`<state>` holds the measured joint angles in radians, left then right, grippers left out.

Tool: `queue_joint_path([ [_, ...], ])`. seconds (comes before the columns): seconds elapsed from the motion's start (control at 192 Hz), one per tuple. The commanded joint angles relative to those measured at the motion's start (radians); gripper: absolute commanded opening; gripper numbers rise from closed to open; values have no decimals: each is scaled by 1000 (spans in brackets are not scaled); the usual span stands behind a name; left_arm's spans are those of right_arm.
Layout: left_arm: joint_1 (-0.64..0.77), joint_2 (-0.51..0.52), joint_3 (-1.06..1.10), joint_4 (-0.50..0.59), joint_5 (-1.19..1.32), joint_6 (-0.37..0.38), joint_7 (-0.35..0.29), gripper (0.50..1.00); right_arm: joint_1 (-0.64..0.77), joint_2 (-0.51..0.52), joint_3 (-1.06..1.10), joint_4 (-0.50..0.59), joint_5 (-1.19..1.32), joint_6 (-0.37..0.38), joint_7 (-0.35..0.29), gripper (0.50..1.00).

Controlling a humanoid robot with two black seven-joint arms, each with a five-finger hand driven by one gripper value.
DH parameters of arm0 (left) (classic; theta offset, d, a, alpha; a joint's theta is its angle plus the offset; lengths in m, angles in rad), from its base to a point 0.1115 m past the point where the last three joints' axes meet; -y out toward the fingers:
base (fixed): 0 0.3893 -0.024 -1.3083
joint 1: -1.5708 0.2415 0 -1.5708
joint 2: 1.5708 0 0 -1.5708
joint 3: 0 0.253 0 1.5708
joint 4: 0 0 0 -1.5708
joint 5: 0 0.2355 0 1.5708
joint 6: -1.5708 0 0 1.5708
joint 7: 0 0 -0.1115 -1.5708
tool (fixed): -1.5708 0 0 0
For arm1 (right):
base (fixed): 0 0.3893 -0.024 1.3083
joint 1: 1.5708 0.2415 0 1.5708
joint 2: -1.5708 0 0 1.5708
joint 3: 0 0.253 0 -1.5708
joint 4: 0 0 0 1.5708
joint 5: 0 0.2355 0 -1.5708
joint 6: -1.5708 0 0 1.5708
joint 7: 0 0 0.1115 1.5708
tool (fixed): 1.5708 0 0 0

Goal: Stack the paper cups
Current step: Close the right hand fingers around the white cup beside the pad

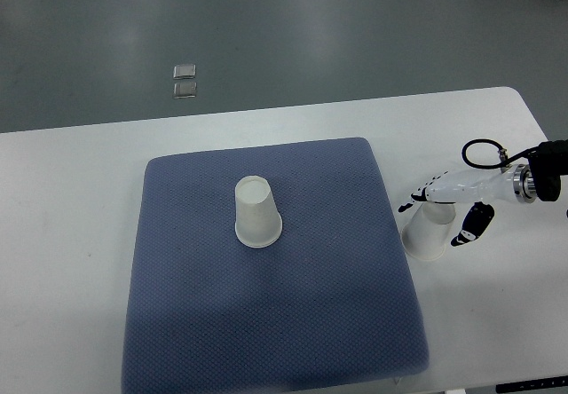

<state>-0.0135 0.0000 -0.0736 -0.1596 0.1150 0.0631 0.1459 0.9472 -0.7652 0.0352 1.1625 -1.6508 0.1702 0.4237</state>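
My right hand (pixel 448 206) has its fingers open around one upside-down paper cup (pixel 428 232) on the bare white table (pixel 71 199), while the second cup (pixel 256 213) stands inverted well to my hand's left on the blue mat (pixel 195 314), so nothing is stacked yet.

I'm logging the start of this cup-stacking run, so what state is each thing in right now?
Paper cup on the mat: upside down, standing free, untouched.
Paper cup at the right hand: upside down on the white table, beside the mat, fingers around it.
Right hand: open around that cup.
Blue mat: lying flat.
Left hand: not in view.
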Motion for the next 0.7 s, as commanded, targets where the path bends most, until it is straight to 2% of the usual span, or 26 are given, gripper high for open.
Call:
queue_joint_path([
  [0.0, 0, 0, 0, 0, 0, 0, 0, 1000, -1, 1, 0, 3, 2, -1, 1, 874],
  [0.406, 0, 0, 0, 0, 0, 0, 0, 1000, -5, 15, 0, 5, -3, -12, 3, 864],
  [0.474, 0, 0, 0, 0, 0, 1, 0, 1000, -5, 15, 0, 3, -7, -9, 3, 793],
  [0.567, 0, 0, 0, 0, 0, 1, 0, 1000, -5, 15, -1, 5, -9, -8, 3, 756],
  [0.604, 0, 0, 0, 0, 0, 0, 0, 1000, -5, 15, -1, 5, -11, -5, 3, 721],
  [0.697, 0, 0, 0, 0, 0, 0, 0, 1000, -5, 14, -1, 3, -12, -3, 3, 678],
])
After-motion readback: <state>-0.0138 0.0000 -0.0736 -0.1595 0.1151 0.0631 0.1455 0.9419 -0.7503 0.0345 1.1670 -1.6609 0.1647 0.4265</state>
